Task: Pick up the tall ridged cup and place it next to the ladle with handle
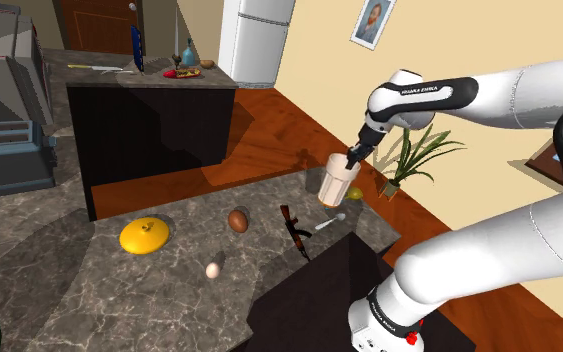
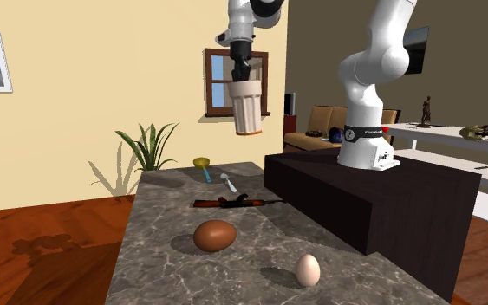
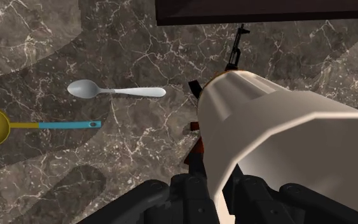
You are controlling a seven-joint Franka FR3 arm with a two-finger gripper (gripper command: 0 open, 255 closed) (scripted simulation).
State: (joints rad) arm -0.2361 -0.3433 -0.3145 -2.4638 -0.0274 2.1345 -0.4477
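The tall ridged cup (image 1: 337, 182) is cream-coloured with an orange base and hangs well above the marble counter (image 1: 169, 290). My gripper (image 1: 354, 155) is shut on its rim from above. From the second exterior view the cup (image 2: 248, 106) hangs upright under the gripper (image 2: 242, 73), high over the counter's far end. The ladle (image 2: 203, 165) has a yellow bowl and a blue handle and lies flat at that far end. In the wrist view the fingers (image 3: 171, 197) clasp the wall of the cup (image 3: 266, 140), and the ladle (image 3: 18, 125) lies on the counter below, off to one side.
A white spoon (image 3: 114, 91) lies beside the ladle, and a toy rifle (image 2: 233, 203) lies under the cup near the dark stand (image 2: 363, 199). A brown egg (image 2: 215, 235), a white egg (image 2: 308, 270) and a yellow lid (image 1: 144, 235) sit farther along the counter.
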